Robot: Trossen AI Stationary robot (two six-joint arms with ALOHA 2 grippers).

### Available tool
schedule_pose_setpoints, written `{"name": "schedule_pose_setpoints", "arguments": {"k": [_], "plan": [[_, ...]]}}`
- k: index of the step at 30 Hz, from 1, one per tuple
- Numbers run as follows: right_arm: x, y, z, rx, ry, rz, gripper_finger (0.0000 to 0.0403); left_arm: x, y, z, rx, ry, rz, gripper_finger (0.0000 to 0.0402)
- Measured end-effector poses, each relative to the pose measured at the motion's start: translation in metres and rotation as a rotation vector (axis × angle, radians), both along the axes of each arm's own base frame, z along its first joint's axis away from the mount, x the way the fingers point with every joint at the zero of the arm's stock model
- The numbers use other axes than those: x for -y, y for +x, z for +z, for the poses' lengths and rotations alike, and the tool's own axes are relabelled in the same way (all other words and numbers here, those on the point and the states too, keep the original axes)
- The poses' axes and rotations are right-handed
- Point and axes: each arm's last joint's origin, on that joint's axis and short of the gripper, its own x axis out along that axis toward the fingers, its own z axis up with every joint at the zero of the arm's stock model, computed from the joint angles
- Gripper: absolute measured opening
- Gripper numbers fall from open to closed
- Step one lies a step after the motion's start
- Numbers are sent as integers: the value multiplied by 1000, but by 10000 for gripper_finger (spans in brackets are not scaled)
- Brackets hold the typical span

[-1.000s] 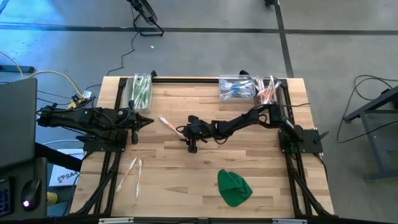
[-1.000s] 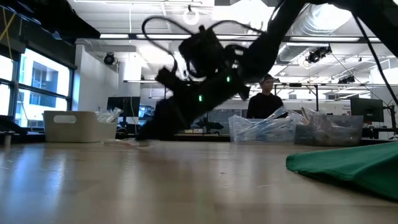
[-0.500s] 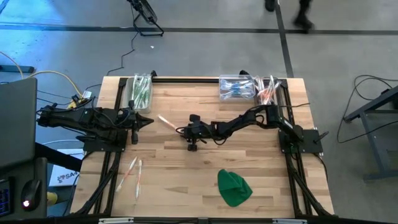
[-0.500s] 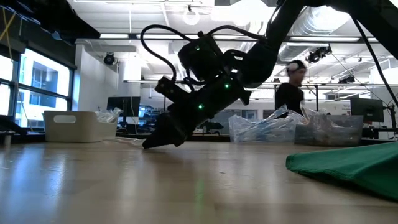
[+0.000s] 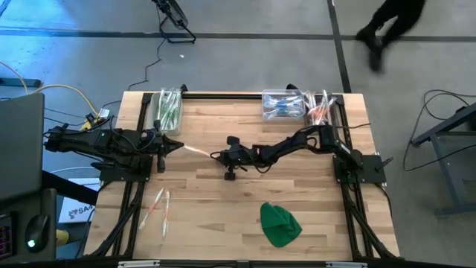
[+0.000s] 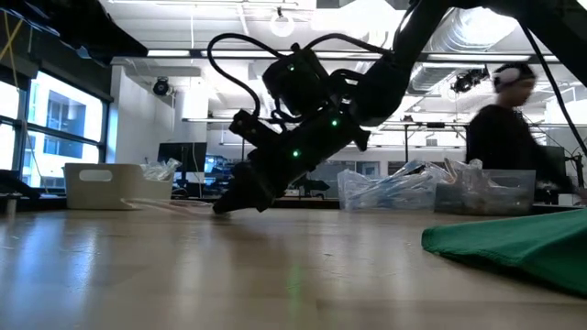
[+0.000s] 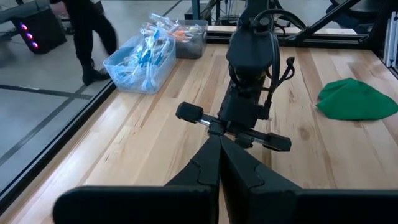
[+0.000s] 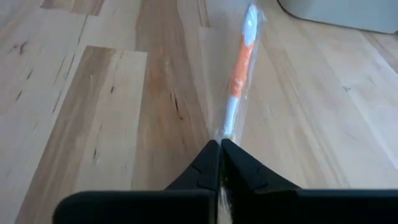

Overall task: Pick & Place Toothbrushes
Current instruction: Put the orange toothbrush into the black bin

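The right gripper (image 5: 213, 155) is reaching to the middle of the wooden table (image 5: 223, 223), its fingers (image 8: 209, 163) pressed together on the end of an orange-and-white toothbrush (image 8: 240, 68) in a clear wrapper. The toothbrush is stretching away from the fingertips over the boards, toward the left gripper (image 5: 177, 147). That left gripper is waiting at the table's left side, its jaws fully closed and holding nothing.

Two more wrapped toothbrushes (image 5: 157, 208) are lying near the front left of the table, well apart from both arms. A pale grey bin of green toothbrushes (image 5: 168, 109) is sitting at the back left corner. At the back right, a clear bin of blue toothbrushes (image 5: 282, 105) is standing just beside a bin of orange ones (image 5: 320, 107). A green cloth (image 5: 280, 224) is lying crumpled toward the front right. Nothing is lying between the held toothbrush and the bins.

Beyond the table, a person in dark clothes (image 6: 506, 137) is walking past. Large letters starting "SA" can be read on the white box left of the table.
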Motion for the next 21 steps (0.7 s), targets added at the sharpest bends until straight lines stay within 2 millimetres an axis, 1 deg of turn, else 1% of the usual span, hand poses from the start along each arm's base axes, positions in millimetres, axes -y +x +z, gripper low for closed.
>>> {"name": "schedule_pose_setpoints", "arguments": {"k": [3, 8, 11, 15, 19, 21], "plan": [[0, -2, 7, -12, -18, -30, 3, 0, 0, 0, 0, 0, 0, 0], [2, -7, 32, -24, -53, -85, 3, 0, 0, 0, -1, 0, 0, 0], [3, -11, 49, -30, -69, -112, 3, 0, 0, 0, -1, 0, 0, 0], [5, -20, 76, -28, -100, -163, 3, 0, 0, 0, 2, -7, 2, 0], [7, -32, 100, -48, -117, -250, 3, 0, 0, 0, 11, -41, 11, 0], [8, -41, 112, -66, -108, -311, 3, 0, 0, 0, 13, -52, 15, 0]]}}
